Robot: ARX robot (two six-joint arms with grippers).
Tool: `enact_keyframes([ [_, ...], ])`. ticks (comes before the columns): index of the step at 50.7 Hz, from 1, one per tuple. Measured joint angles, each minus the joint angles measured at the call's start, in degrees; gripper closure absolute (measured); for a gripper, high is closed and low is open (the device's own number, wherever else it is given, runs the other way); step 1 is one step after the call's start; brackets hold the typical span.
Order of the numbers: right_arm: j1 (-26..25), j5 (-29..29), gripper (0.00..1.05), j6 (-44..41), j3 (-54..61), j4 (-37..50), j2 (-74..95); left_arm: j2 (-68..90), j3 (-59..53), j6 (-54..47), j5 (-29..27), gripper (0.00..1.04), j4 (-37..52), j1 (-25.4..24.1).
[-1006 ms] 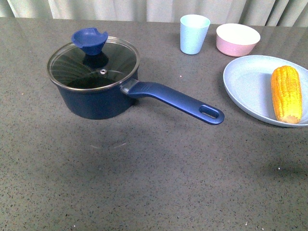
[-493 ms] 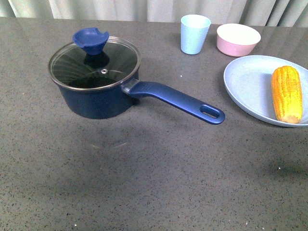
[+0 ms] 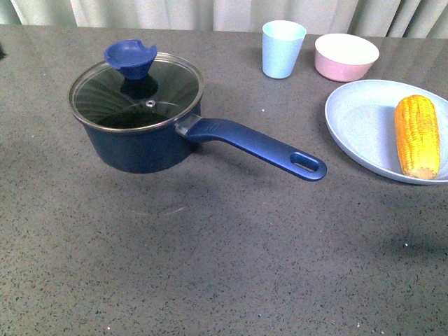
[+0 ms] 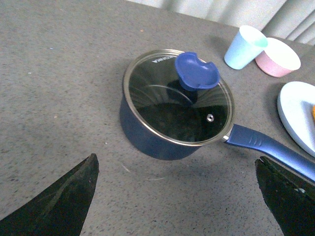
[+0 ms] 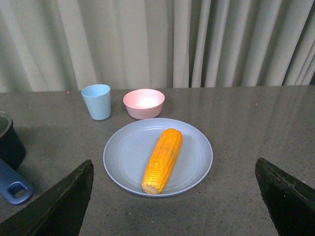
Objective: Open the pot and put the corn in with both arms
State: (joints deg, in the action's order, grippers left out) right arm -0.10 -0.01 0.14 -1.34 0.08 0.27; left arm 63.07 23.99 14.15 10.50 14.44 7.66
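While the lid (image 3: 164,87) is on the pot (image 3: 140,150) and the corn (image 3: 416,136) right of it, nothing is done; my left gripper (image 4: 175,167) and right gripper (image 5: 174,164) gape empty.

Front view: plate (image 3: 350,119) cut by right edge, far-right part unseen. Left wrist view: left gripper (image 4: 175,158) only two dark fingertips, rest cut by frame; end of pot (image 4: 147,137) handle (image 4: 266,147) cut off by right edge; lettering on lid (image 4: 162,98) too small to read; corn (image 4: 313,112) only sliver at edge. Right wrist view: right gripper (image 5: 173,162) likewise cut; pot mostly out of frame at left.
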Motion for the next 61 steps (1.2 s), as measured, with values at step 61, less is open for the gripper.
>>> enact_keyframes([
  [61,0.00,0.00,0.09,0.00,0.00,0.00,0.00,38.16,22.60,-1.92,-5.29,0.09,11.58,10.75],
])
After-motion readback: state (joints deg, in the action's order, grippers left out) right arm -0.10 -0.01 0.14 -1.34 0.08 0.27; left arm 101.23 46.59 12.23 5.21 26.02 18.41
